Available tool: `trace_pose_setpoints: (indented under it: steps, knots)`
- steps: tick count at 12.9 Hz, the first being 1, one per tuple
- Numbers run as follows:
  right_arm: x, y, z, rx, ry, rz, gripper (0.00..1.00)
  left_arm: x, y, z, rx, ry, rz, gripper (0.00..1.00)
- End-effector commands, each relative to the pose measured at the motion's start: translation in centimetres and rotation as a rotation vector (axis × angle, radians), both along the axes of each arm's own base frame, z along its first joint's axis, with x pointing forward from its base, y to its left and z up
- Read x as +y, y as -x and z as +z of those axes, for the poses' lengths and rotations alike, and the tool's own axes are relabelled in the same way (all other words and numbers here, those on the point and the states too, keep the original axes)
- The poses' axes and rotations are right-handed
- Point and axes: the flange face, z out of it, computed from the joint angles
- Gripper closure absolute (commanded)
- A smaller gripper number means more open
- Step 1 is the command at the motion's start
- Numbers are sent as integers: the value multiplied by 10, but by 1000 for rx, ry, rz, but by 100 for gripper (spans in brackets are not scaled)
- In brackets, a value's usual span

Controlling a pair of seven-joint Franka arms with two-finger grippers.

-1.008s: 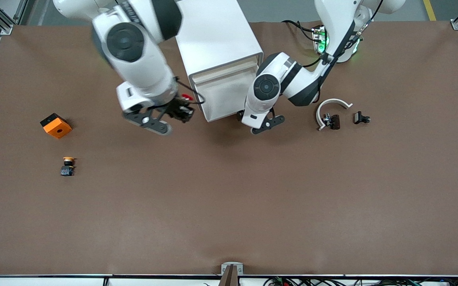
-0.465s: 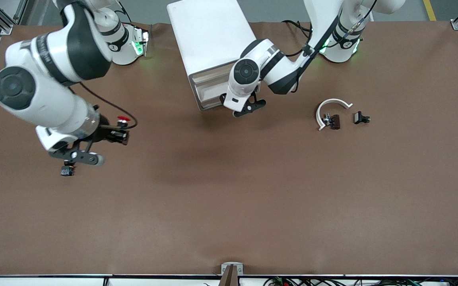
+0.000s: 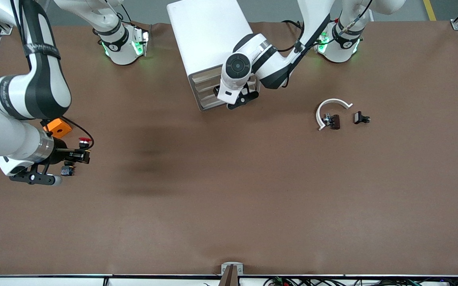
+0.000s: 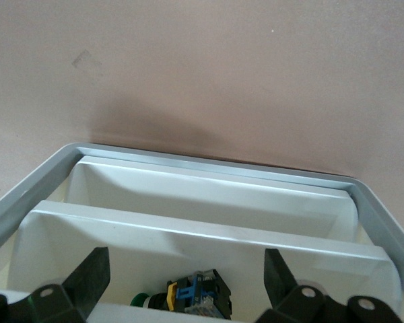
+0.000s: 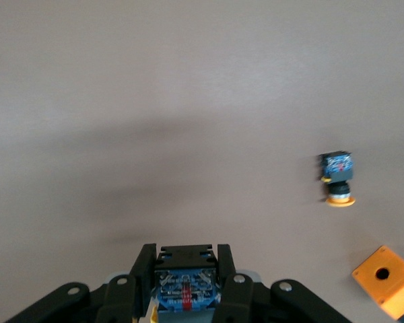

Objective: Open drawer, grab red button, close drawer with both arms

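Right gripper (image 3: 78,155) up in the air over the table (image 3: 229,198) near the right arm's end, above the spot beside the yellow-capped button (image 3: 67,171) and the orange cube (image 3: 57,127). Jaws clenched on the button (image 3: 84,141): red cap seen in the front view, the blue-and-black underside of its body (image 5: 185,286) seen between the fingers in the right wrist view. In the same wrist view, yellow-capped button (image 5: 337,177) lying on its side on the table, orange cube (image 5: 388,279) near it, the two apart.

Left gripper (image 3: 241,96) in front of the white cabinet (image 3: 209,47), against the drawer fronts. Jaws released, spread wide, holding nothing; both fingers (image 4: 87,276) visible at the edge of the left wrist view. Below them white tray drawers stepped one past another, with small parts (image 4: 192,296) in black, blue, yellow and green lying in one tray. Drawer (image 3: 206,76) at the top of the cabinet's front; cannot tell if fully pushed in.

Toward the left arm's end of the table, a white curved piece (image 3: 329,110) with a small dark part (image 3: 332,121) touching it, and a small black part (image 3: 360,118) just beside.
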Motion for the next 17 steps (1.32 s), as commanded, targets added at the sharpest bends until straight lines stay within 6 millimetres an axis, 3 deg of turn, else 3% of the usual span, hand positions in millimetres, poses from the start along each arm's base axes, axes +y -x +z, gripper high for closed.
trace_pose_setpoints:
  steps: [1,3,4,5,8,11,13,14,17]
  knots:
    - [-2,-10,-47,-2,40,32,100,-15,9,6,44,29,53,0]
    - [-5,-16,-75,-4,44,33,100,-14,-11,20,19,47,81,0]
    - [-6,-18,-86,-11,43,47,100,-5,-33,26,-1,55,109,0]
    - [-14,-19,-100,-18,42,56,100,12,-65,33,-30,61,148,0]
    - [-27,-12,-131,-76,40,79,100,51,-111,47,-147,11,140,0]
    - [-55,-12,-147,-76,41,64,100,100,-159,78,-307,-80,104,0]
    - [-70,-10,-160,-64,40,51,100,141,-194,101,-319,-116,96,0]
    - [-71,-6,-167,-67,40,50,100,159,-202,110,-301,-133,38,0]
    - [-70,4,-186,-102,41,51,100,241,-243,165,-311,-117,-51,0]
